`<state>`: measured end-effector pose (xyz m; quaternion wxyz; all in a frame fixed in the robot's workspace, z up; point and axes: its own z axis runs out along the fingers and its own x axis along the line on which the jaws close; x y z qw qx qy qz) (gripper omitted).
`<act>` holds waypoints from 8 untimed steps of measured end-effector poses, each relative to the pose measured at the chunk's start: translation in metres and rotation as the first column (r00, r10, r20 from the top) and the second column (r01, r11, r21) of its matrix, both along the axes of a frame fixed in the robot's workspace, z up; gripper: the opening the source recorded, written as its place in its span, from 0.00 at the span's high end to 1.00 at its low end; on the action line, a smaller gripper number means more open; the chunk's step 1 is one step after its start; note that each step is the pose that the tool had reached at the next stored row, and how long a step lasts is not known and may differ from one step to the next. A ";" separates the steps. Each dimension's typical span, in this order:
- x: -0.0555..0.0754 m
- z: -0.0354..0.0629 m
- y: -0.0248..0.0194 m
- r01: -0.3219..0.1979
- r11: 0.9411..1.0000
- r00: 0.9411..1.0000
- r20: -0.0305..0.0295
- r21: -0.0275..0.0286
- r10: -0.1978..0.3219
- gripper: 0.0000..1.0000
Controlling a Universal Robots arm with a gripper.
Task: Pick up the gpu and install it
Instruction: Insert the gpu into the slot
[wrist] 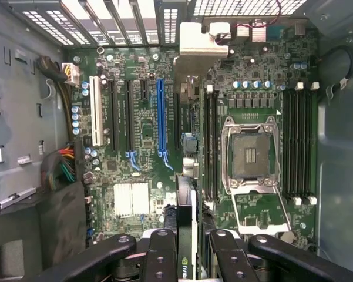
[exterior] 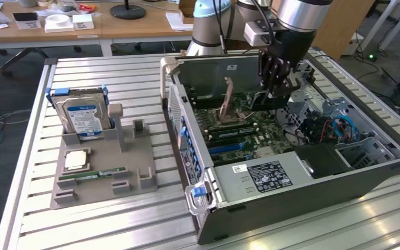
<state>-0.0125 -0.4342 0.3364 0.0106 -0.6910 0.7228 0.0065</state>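
Observation:
My gripper (wrist: 187, 249) is shut on the gpu (wrist: 185, 202), which I see edge-on between the two black fingers (wrist: 158, 258) in the wrist view. Its silver bracket (wrist: 201, 48) points toward the case's rear slot openings. The card hangs above the green motherboard (wrist: 141, 153), between the blue expansion slot (wrist: 161, 117) and the empty CPU socket (wrist: 251, 155). In the exterior view the gripper (exterior: 278, 87) reaches down into the open computer case (exterior: 255, 208), with the dark gpu (exterior: 270, 100) below the fingers, just above the board.
On the exterior view's left a grey holder tray (exterior: 141, 156) carries an upright hard drive (exterior: 82, 112), a CPU chip (exterior: 75, 160) and a RAM stick (exterior: 92, 176). Cables (exterior: 339, 125) and drive bays sit at the case's right end. Case walls surround the gripper.

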 end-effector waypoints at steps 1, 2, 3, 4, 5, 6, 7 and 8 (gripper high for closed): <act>0.000 -0.0013 0.0000 0.000 1.000 1.000 0.000 0.000 0.000 0.74; 0.000 -0.0025 0.0000 0.000 1.000 1.000 0.000 0.000 0.000 0.74; -0.001 -0.0038 0.0000 0.000 1.000 1.000 0.000 0.000 0.000 0.74; -0.001 -0.0049 0.0000 -0.001 1.000 1.000 0.000 0.000 0.001 0.74; -0.001 -0.0059 0.0000 -0.001 1.000 1.000 0.000 0.000 0.001 0.74; -0.001 -0.0065 0.0000 -0.001 1.000 1.000 0.000 0.000 0.001 0.74; -0.001 -0.0067 0.0000 -0.001 1.000 1.000 0.000 0.000 0.001 0.74; -0.001 -0.0067 0.0000 -0.001 1.000 1.000 0.000 0.000 0.001 0.74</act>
